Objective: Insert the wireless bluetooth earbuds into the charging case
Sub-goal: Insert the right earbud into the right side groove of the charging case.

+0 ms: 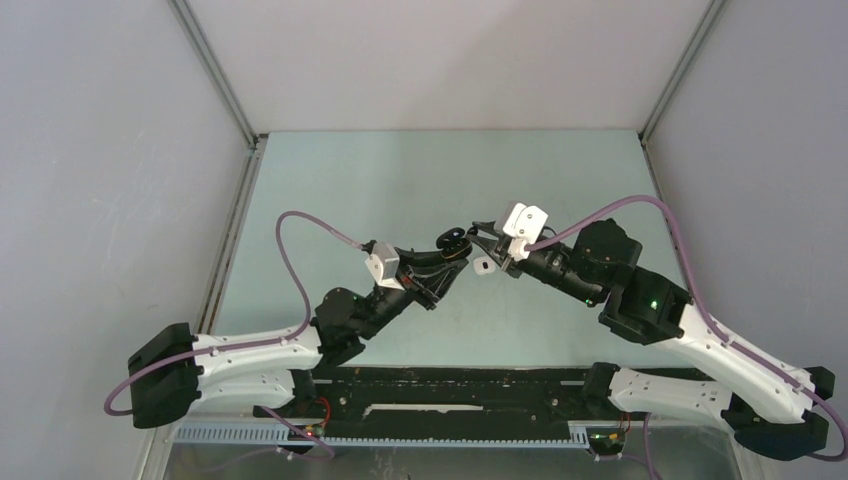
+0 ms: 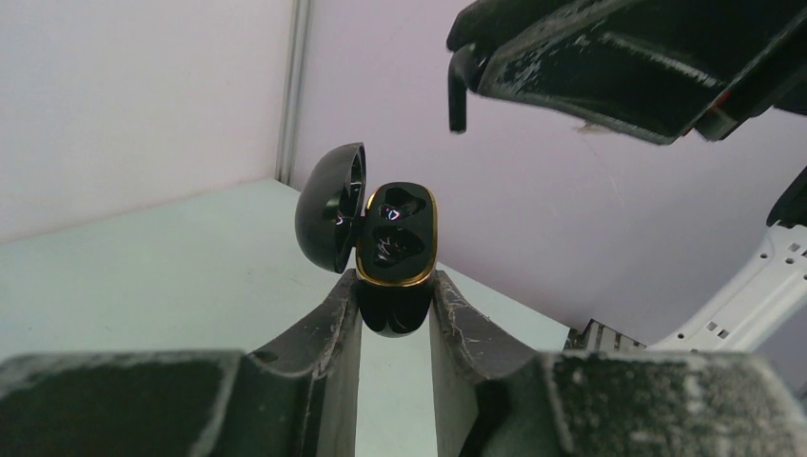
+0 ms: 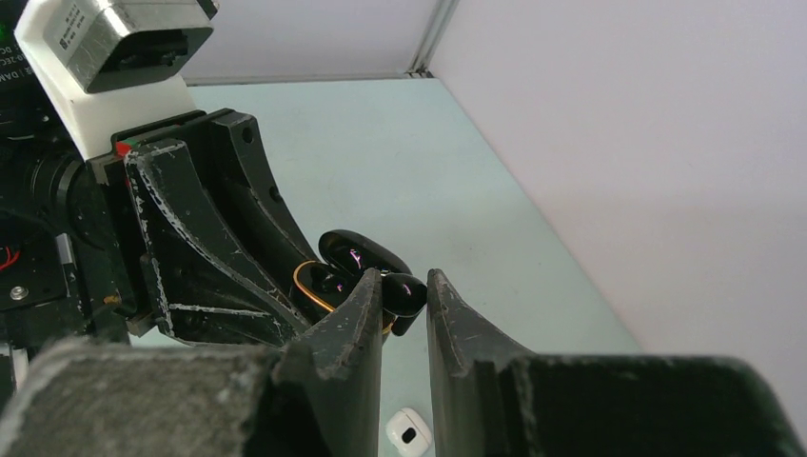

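Left wrist view: the left pincer [image 2: 395, 290] is clenched on the base of the black charging case [image 2: 397, 238] and holds it in the air, lid open.
Right pincer [image 3: 404, 283]: closed on what seems to be a black earbud [image 2: 458, 95], just above the case and not yet inside.
Reason for the hold: I think one arm steadies the case so that the other can lower the bud.
White square item: it lies on the table [image 1: 400, 180], below both pincers.

Your pale green tabletop [image 1: 330, 180], walls standing along its left, far and right edges, a black mounting rail [image 1: 450, 385] along your near edge, one small white item with a dark spot [image 1: 484, 266] lying near the middle, well apart from every edge.
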Tool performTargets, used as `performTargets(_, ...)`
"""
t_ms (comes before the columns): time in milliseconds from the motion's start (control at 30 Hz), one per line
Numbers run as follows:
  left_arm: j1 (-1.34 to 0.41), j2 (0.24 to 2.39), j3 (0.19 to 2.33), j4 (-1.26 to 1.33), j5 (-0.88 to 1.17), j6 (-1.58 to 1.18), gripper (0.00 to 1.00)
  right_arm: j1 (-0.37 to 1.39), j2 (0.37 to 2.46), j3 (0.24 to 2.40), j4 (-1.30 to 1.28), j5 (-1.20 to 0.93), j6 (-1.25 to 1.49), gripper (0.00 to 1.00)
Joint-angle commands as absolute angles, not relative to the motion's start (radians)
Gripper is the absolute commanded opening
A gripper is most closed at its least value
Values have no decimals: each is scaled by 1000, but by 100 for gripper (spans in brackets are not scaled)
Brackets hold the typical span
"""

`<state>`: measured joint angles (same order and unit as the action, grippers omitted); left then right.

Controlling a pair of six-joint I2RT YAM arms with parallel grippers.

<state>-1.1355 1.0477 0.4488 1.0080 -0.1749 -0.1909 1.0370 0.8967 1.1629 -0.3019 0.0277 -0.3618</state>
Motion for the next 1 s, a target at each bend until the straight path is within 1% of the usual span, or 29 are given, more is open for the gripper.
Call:
performTargets(0, -1132, 1043, 507, 1054, -139, -212, 0, 1047, 895, 1141, -212, 44, -341, 0)
performTargets(333, -1132, 1047, 509, 1055, -110, -226, 0, 1055, 904, 1110, -167, 49, -335, 0)
performTargets(967, -1132, 1025, 496, 1055, -134, -212, 0, 1062, 913, 1082, -189, 43, -358, 0)
